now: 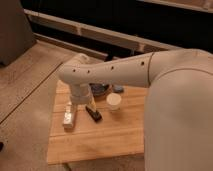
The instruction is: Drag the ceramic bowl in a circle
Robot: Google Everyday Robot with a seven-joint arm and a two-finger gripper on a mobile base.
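Glaze likely makes the ceramic bowl (pixel 101 89) slick; I judge it heavy, rigid and chippable, so hook its rim. It sits by the worktop's (pixel 100 137) far edge, half behind the arm (pixel 115 70). The claw (pixel 80 113) hangs beside it; I cannot tell its spread.

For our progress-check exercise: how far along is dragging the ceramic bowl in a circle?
Done: only the approach; the arm is over the wooden table. In hand: the tool hangs near the ceramic bowl, left of the white cup, not on the bowl. Left, it seems: contact and the whole circle.
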